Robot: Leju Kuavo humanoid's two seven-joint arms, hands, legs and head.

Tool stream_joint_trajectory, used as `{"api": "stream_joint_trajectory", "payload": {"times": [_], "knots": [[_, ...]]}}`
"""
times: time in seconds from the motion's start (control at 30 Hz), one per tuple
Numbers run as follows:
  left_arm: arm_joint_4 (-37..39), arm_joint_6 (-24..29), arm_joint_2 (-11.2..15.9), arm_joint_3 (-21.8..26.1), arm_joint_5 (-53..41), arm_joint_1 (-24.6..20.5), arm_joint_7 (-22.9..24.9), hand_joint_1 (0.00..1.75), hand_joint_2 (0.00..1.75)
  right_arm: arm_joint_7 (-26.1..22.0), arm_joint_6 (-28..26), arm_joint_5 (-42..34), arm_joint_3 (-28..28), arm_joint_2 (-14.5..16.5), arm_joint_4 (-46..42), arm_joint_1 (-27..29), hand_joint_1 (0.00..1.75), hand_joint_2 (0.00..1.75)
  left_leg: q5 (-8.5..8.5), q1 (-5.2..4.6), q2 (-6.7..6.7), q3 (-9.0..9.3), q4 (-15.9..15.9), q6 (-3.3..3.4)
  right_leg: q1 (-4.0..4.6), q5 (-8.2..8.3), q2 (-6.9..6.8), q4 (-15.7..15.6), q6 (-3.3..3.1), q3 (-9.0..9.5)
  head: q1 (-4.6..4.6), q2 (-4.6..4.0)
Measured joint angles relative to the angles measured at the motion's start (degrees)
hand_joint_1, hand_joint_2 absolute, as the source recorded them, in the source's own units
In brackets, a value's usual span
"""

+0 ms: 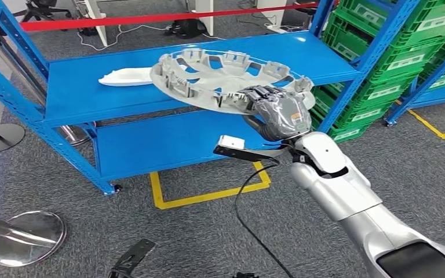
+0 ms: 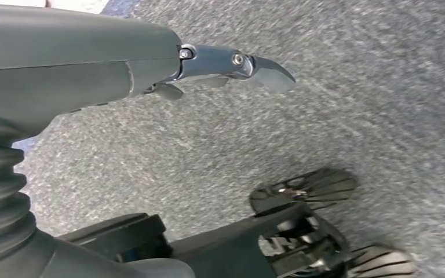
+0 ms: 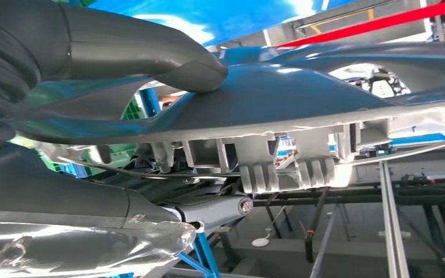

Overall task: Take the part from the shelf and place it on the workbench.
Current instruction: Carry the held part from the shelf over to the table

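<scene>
Hubcap (image 1: 226, 78) is the part: a wide, pale grey plastic disc with open spokes and a ring of clips on its upturned inner face. It is tilted, its near edge raised in the right hand (image 1: 275, 110) and overhanging the front of the upper shelf (image 1: 81, 87); whether its far edge touches the shelf cannot be told. The right wrist view shows the thumb (image 3: 150, 55) pressed on one face of the rim and fingers (image 3: 208, 211) under the other, so the hand holds the disc at its edge.

Handling judgement: light and fairly stiff, but broad, so an edge hold lets it droop or swing. The smooth face may slip; the clips (image 3: 290, 171) look breakable. Grip on a solid rim section, not a clip.

The left hand (image 2: 232, 63) hangs over the carpet, holding nothing, fingers loosely extended.

Farther back, a white part (image 1: 124, 76) lies on the same shelf.
</scene>
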Motion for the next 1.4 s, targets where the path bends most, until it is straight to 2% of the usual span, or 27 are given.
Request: {"api": "stream_joint_trajectory", "payload": {"times": [0.03, 0.1, 0.17, 0.2, 0.27, 0.3, 0.33, 0.37, 0.43, 0.47, 0.5, 0.53, 0.6, 0.67, 0.7, 0.73, 0.8, 0.87, 0.93, 0.97, 1.0, 1.03, 1.07, 1.13, 1.2, 1.33, 1.4], "knots": [[0.0, -0.1, 0.0, 0.0, 0.0, 0.0, 0.0, 0.0, 1.75, 0.0, 0.0, 0.0, 0.0, 0.0, 0.0, 0.0, 1.75, 1.75, 0.59, -0.04, -0.01, -0.74, 0.0, -0.06, 0.05, 0.79, 0.01, -0.4, -0.15, 1.37, 0.0, 0.0], [0.0, -0.2, 0.0, 0.0, 0.0, 0.0, 0.0, 0.0, 1.75, 0.0, 0.0, 0.0, 0.0, 0.0, 0.0, 0.0, 1.75, 1.75, 1.69, -0.06, -0.07, -1.97, 0.1, -0.37, 0.22, 2.47, 0.01, -6.6, -0.66, 6.83, 0.02, 0.0], [0.0, -0.3, 0.0, 0.0, 0.0, 0.0, 0.0, 0.0, 1.75, 0.0, 0.0, -0.1, 0.0, 0.1, -0.1, -0.2, 1.75, 1.75, 2.77, -0.12, -0.12, -2.74, 0.0, -0.95, 0.49, 2.16, 0.08, -13.8, -1.0, 11.84, -0.06, 0.01], [0.0, -0.3, 0.0, 0.0, 0.0, -0.1, 0.0, 0.0, 1.75, 0.0, 0.0, -0.1, 0.0, 0.2, -0.1, -0.2, 1.75, 1.75, 3.37, -0.1, -0.12, -2.94, -0.2, -1.3, 0.66, 1.75, 0.14, -15.7, -1.12, 12.85, 0.02, 0.01], [0.0, -0.4, 0.1, 0.0, 0.0, 0.0, 0.0, 0.0, 1.75, 0.0, 0.0, -0.1, 0.0, 0.2, -0.1, -0.3, 1.75, 1.75, 4.59, -0.03, -0.15, -3.25, -0.8, -2.06, 0.75, 2.64, 0.19, -16.4, -1.62, 12.52, 0.21, 0.0], [0.0, -0.4, 0.1, 0.0, 0.0, 0.1, 0.0, 0.0, 1.75, 0.0, 0.0, -0.1, 0.1, 0.2, -0.1, -0.4, 1.75, 1.75, 4.38, 0.01, -0.12, -3.54, -0.8, -2.42, 0.66, 3.25, 0.13, -16.7, -2.05, 12.14, 0.27, 0.01], [0.0, -0.4, 0.2, 0.0, 0.0, 0.2, 0.0, 0.0, 1.75, 0.0, 0.0, -0.1, 0.1, 0.2, -0.1, -0.4, 1.75, 1.75, 3.05, 0.0, -0.1, -4.04, 0.0, -2.75, 0.54, 4.01, 0.05, -16.9, -2.51, 11.6, 0.13, 0.01], [0.0, -0.4, 0.2, 0.0, 0.0, 0.2, 0.0, 0.0, 1.75, 0.0, 0.0, -0.1, 0.1, 0.2, -0.1, -0.4, 1.75, 1.75, 0.68, 0.02, -0.06, -4.81, 2.1, -3.03, 0.41, 4.79, -0.04, -17.1, -2.86, 10.94, -0.01, 0.01], [0.0, -0.5, 0.2, 0.0, 0.0, 0.3, 0.0, 0.0, 1.75, 0.0, 0.0, -0.1, 0.1, 0.2, -0.1, -0.3, 1.75, 1.75, -5.0, 0.02, 0.0, -6.73, 9.2, -3.45, 0.44, 6.21, -0.1, -17.2, -3.17, 9.3, -0.24, 0.01], [0.0, -0.5, 0.2, 0.0, 0.0, 0.3, 0.0, 0.0, 1.75, 0.0, 0.0, -0.1, 0.1, 0.2, 0.0, -0.3, 1.75, 1.75, -6.62, 0.02, 0.01, -7.4, 12.7, -3.57, 0.46, 6.89, -0.13, -17.2, -3.2, 8.43, -0.24, 0.01], [0.0, -0.5, 0.2, 0.0, 0.0, 0.3, 0.0, 0.0, 1.75, 0.0, 0.0, -0.1, 0.1, 0.2, 0.0, -0.2, 1.75, 1.75, -6.93, 0.02, 0.01, -7.4, 14.9, -3.61, 0.47, 7.57, -0.17, -17.1, -3.2, 7.57, -0.23, 0.0], [0.0, -0.5, 0.2, 0.0, 0.0, 0.3, 0.0, 0.0, 1.75, 0.1, 0.0, -0.1, 0.1, 0.2, 0.0, -0.2, 1.75, 1.75, -6.16, 0.02, 0.01, -6.59, 15.3, -3.6, 0.48, 8.24, -0.2, -17.1, -3.18, 6.73, -0.22, 0.0], [0.0, -0.5, 0.2, 0.0, 0.0, 0.2, 0.0, 0.0, 1.75, 0.1, -0.1, -0.1, 0.1, 0.2, 0.0, -0.1, 1.75, 1.75, -3.45, 0.01, 0.02, -2.17, 10.8, -3.37, 0.45, 9.54, -0.18, -17.1, -2.96, 5.15, -0.23, 0.0], [0.0, -0.5, 0.3, 0.0, 0.0, 0.1, 0.0, 0.0, 1.75, 0.1, -0.1, -0.2, 0.0, 0.2, 0.0, -0.1, 1.75, 1.75, -3.33, -0.2, -0.02, 3.12, 3.2, -2.86, 0.48, 10.83, -0.16, -17.2, -2.47, 3.95, -0.19, 0.01], [0.0, -0.5, 0.3, 0.0, 0.0, 0.0, 0.0, 0.0, 1.75, 0.1, -0.1, -0.2, 0.0, 0.2, 0.0, 0.0, 1.75, 1.75, -3.67, -0.37, -0.08, 4.56, 0.6, -2.54, 0.44, 11.53, -0.18, -17.5, -2.16, 3.65, -0.21, 0.01], [0.0, -0.4, 0.3, 0.0, 0.0, 0.0, 0.0, 0.0, 1.75, 0.1, -0.1, -0.2, 0.0, 0.2, 0.0, 0.1, 1.75, 1.75, -3.9, -0.57, -0.13, 4.99, -0.8, -2.22, 0.39, 12.25, -0.22, -17.9, -1.83, 3.49, -0.3, 0.01], [0.0, -0.3, 0.4, 0.0, 0.2, 0.2, -0.1, 0.0, 1.75, 0.1, -0.2, -0.2, -0.1, 0.2, 0.0, 0.2, 1.75, 1.75, -2.78, -0.57, -0.09, 4.53, -1.8, -1.45, 0.29, 13.3, -0.15, -19.0, -1.13, 3.24, -0.48, 0.01], [0.0, 0.0, 0.4, 0.0, 0.4, 0.3, -0.5, 0.0, 1.75, 0.1, -0.2, -0.4, -0.2, 0.1, 0.0, 0.2, 1.75, 1.75, -1.65, -0.26, 0.09, 4.13, -2.8, -0.65, 0.36, 11.3, -0.03, -17.2, -0.55, 2.16, -0.19, 0.01], [0.0, 0.1, 0.4, 0.0, 0.6, 0.3, -0.8, 0.0, 1.75, 0.1, -0.2, -1.3, -0.4, 0.1, 0.0, 0.1, 1.75, 1.75, -0.88, -0.06, 0.24, 3.59, -3.0, -0.24, 0.34, 6.64, -0.01, -10.3, -0.11, -0.07, 0.22, 0.01], [0.0, 0.1, 0.4, 0.0, 0.6, 0.3, -0.9, 0.0, 1.75, 0.1, -0.1, -2.0, -0.6, 0.1, 0.1, 0.1, 1.75, 1.75, -0.65, -0.04, 0.39, 3.33, -3.0, -0.22, 0.29, 4.78, -0.01, -6.2, 0.1, -1.16, 0.33, 0.01], [0.0, 0.1, 0.4, 0.1, 0.6, 0.3, -1.0, 0.0, 1.75, 0.0, 0.0, -2.8, -0.9, 0.0, 0.2, 0.1, 1.75, 1.75, -0.49, 0.01, 0.57, 3.14, -3.0, -0.25, 0.24, 3.88, -0.02, -3.4, 0.27, -1.63, 0.34, 0.01], [0.0, 0.2, 0.4, 0.1, 0.7, 0.4, -1.0, 0.0, 1.75, 0.0, 0.2, -3.6, -1.3, 0.0, 0.2, 0.1, 1.75, 1.75, -0.37, 0.08, 0.81, 3.02, -2.9, -0.32, 0.17, 4.0, -0.06, -2.8, 0.41, -1.08, 0.37, 0.0], [0.0, 0.2, 0.3, 0.1, 0.7, 0.4, -1.0, 0.0, 1.75, -0.1, 0.4, -4.2, -1.6, 0.0, 0.3, 0.0, 1.75, 1.75, -0.33, 0.21, 1.05, 2.96, -2.8, -0.47, 0.07, 5.0, -0.23, -4.5, 0.55, 0.61, 0.36, 0.0], [0.0, 0.2, 0.4, 0.1, 0.6, 0.3, -1.0, 0.0, 1.75, -0.2, 0.6, -5.0, -2.1, 0.0, 0.4, -0.3, 1.75, 1.75, -0.48, 0.38, 1.49, 2.84, -2.4, -1.06, 0.16, 6.93, -1.56, -11.9, 1.04, 5.81, 0.44, 0.0], [0.0, 0.2, 0.4, 0.1, 0.6, 0.3, -1.0, 0.0, 1.75, -0.5, 0.7, -5.3, -2.5, 0.0, 0.4, -0.8, 1.75, 1.75, -0.67, 0.23, 1.99, 2.64, -1.9, -1.81, 0.51, 7.13, -2.51, -16.4, 0.59, 8.66, 0.63, 0.01], [0.0, 0.3, 0.6, 0.1, 0.6, 0.3, -1.0, 0.0, 1.75, -0.6, 0.7, -5.4, -3.2, 0.0, 0.5, -1.3, 1.75, 1.75, -1.48, 0.12, 2.83, 2.22, -0.9, -2.75, 0.47, 6.92, -0.79, -16.6, -1.76, 8.01, 0.51, 0.01], [0.0, 0.3, 0.6, 0.1, 0.6, 0.2, -1.1, 0.0, 1.75, -0.6, 0.7, -5.4, -3.4, 0.0, 0.5, -1.5, 1.75, 1.75, -4.79, 0.14, 2.15, 0.46, 3.4, -3.08, 0.38, 7.32, 0.1, -16.7, -2.63, 7.67, 0.31, 0.0]]}}
